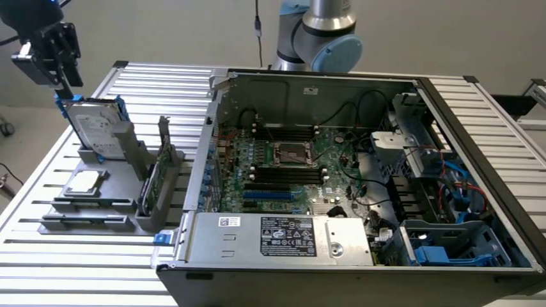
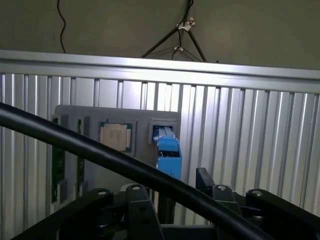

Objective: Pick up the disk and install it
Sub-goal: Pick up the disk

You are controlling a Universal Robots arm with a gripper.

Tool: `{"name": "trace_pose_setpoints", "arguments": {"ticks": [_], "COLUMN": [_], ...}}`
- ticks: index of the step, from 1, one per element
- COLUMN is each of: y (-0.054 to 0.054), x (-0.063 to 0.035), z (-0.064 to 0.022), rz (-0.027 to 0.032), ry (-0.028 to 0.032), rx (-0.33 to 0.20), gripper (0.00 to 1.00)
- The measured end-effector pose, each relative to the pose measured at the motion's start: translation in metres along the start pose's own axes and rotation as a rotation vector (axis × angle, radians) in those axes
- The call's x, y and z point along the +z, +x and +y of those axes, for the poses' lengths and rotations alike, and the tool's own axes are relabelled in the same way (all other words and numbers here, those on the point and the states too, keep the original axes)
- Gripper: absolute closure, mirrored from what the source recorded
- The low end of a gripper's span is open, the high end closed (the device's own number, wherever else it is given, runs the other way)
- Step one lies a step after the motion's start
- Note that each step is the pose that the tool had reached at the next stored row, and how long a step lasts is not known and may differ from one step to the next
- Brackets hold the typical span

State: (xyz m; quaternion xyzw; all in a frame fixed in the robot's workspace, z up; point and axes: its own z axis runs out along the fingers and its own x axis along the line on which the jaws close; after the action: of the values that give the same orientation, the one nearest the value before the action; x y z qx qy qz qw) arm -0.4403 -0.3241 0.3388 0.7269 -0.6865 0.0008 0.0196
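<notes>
The task looks to be at its very start. In the upper left of the exterior view, the disk (image 1: 92, 125) stands on edge in a slot of the grey holder (image 1: 128, 169) on the table (image 1: 162, 83), beside the open case (image 1: 316, 89) and well apart from it. The gripper (image 1: 62, 93) hangs right over the disk's top edge, at its blue rail. The wrist view looks down along that rail (image 2: 168, 152), with the chip (image 2: 115, 136) in the next pocket. The gripper is spread, not clamped on the disk. The lift looks not yet made. The carry and the installation in the case both remain.
</notes>
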Motion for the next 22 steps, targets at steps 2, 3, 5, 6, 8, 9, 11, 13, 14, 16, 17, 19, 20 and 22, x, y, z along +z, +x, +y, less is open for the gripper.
{"name": "trace_pose_setpoints", "arguments": {"ticks": [2,3,5,6,8,9,11,13,14,16,17,19,20,22], "y": [0.000,0.000,0.000,0.000,0.000,0.000,0.000,0.000,0.000,0.000,0.000,0.000,0.000,0.000], "x": [0.0014,0.0021,0.0035,0.0039,0.0048,0.0053,0.0065,0.0077,0.0082,0.0091,0.0094,0.0103,0.0108,0.0123], "z": [0.0000,0.0001,0.0002,0.0002,0.0002,0.0002,0.0003,0.0003,0.0003,0.0003,0.0003,0.0003,0.0003,0.0002], "rz": [-0.0004,-0.0007,-0.0012,-0.0015,-0.0021,-0.0024,-0.0029,-0.0032,-0.0033,-0.0035,-0.0035,-0.0035,-0.0034,-0.0029], "ry": [-0.0078,-0.0115,-0.0166,-0.0177,-0.0184,-0.0186,-0.0190,-0.0192,-0.0194,-0.0195,-0.0199,-0.0201,-0.0203,-0.0204], "rx": [0.003,0.006,0.015,0.022,0.037,0.045,0.059,0.068,0.072,0.077,0.078,0.080,0.080,0.080], "gripper": [0.52,0.52,0.52,0.52,0.52,0.52,0.52,0.52,0.52,0.52,0.52,0.52,0.52,0.52]}}
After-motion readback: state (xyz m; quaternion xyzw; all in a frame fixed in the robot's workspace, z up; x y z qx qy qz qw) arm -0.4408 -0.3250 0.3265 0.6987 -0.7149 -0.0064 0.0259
